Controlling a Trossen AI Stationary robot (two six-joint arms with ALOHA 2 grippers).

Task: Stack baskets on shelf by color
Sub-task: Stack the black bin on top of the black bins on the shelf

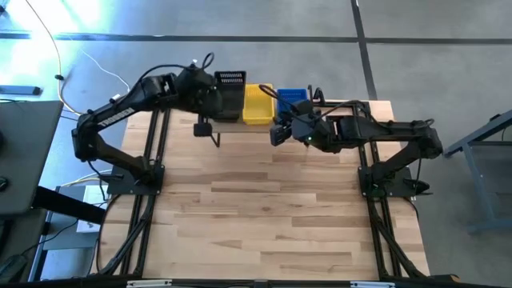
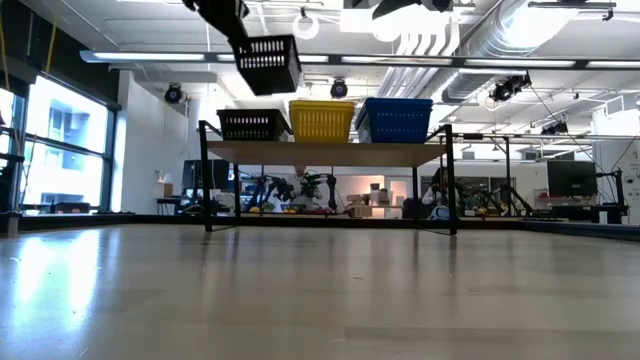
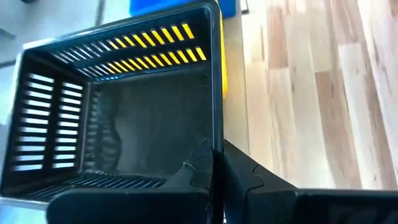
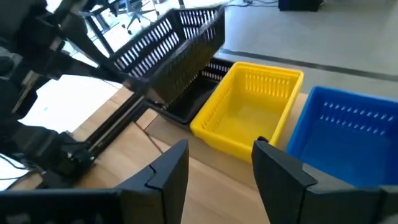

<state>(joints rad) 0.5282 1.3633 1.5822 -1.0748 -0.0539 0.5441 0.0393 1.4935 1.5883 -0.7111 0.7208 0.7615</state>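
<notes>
A low shelf stands at the table's far edge. On its plank sit a black basket, a yellow basket and a blue basket side by side. My left gripper is shut on another black basket, which is up in the air above the black one on the shelf. My right gripper is open and hovers on the near side of the shelf, facing the yellow basket and the blue basket, touching nothing. How many baskets sit nested in each colour, I cannot tell. My left gripper holds the black basket by one side wall. One finger is inside the basket and the other finger is outside, with the wall pinched between them. The basket is lifted clear and hangs tilted above the shelf.
The wooden tabletop stretches bare on the near side of the shelf. Black arm frames run along the table's left side and right side. Beyond the far edge lies grey floor.
</notes>
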